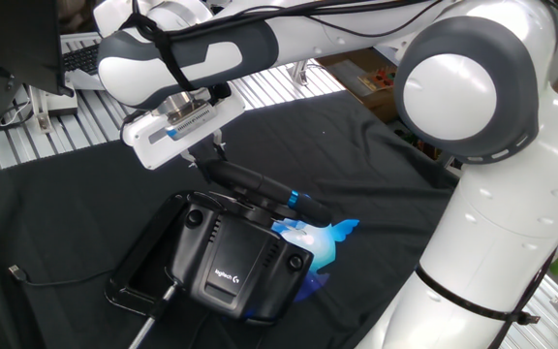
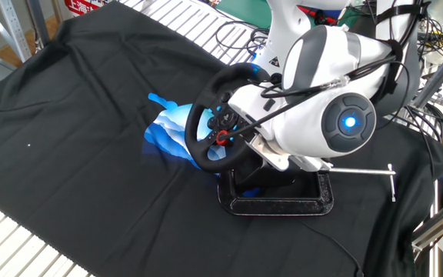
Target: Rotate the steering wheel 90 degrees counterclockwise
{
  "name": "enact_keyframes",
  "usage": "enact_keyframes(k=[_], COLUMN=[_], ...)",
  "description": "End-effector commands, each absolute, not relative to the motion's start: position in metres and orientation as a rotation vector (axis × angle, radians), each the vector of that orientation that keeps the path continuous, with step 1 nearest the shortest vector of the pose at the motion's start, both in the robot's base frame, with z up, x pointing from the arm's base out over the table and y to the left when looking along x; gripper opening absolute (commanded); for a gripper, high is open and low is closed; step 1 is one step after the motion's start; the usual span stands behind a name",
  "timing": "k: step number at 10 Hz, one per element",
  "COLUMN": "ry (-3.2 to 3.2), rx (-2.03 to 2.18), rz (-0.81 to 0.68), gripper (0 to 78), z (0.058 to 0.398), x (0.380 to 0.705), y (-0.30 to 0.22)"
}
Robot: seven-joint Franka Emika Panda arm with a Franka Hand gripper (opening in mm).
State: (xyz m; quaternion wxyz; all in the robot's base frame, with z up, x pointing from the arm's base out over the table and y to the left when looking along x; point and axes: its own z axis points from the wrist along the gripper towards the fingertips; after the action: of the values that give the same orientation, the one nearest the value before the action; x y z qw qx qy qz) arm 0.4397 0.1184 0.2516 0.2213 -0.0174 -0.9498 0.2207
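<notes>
A white Franka arm reaches across a table [image 1: 27, 194] draped in black cloth. Near the middle of the cloth sits the steering wheel [image 1: 260, 186], a black padded rim with one short bright blue stripe. In one fixed view the rim is seen almost edge-on, running diagonally above its base [image 1: 235, 262], a boxy black unit with a white logo. In the other fixed view the steering wheel [image 2: 206, 115] faces the camera more openly, a dark ring with a red-marked hub, tilted on its stand.

The end effector [image 1: 206, 153] hangs from the arm's white wrist plate at the upper left end of the rim. Its dark fingers [image 1: 219, 150] are just starting to close right at the rim's edge, and are not yet pinched on the padding. In the other fixed view the arm's bulky white joint, with a glowing blue light, covers the end effector entirely.

A crumpled blue and light-blue cloth [image 2: 171, 127] lies on the table just beside the wheel, partly under it. The base rests in a black frame [image 2: 283, 201], and a thin metal rod [image 2: 364, 172] projects from it.
</notes>
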Motion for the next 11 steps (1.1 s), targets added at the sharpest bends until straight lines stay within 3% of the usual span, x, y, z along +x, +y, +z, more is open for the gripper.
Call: enact_keyframes(k=[1,11], ry=[-2.642,-2.743], rx=[-0.038,0.049], rz=[0.595,0.557], gripper=[1.2,1.2], z=[0.253,0.278], x=[0.440,0.414], y=[0.118,0.121])
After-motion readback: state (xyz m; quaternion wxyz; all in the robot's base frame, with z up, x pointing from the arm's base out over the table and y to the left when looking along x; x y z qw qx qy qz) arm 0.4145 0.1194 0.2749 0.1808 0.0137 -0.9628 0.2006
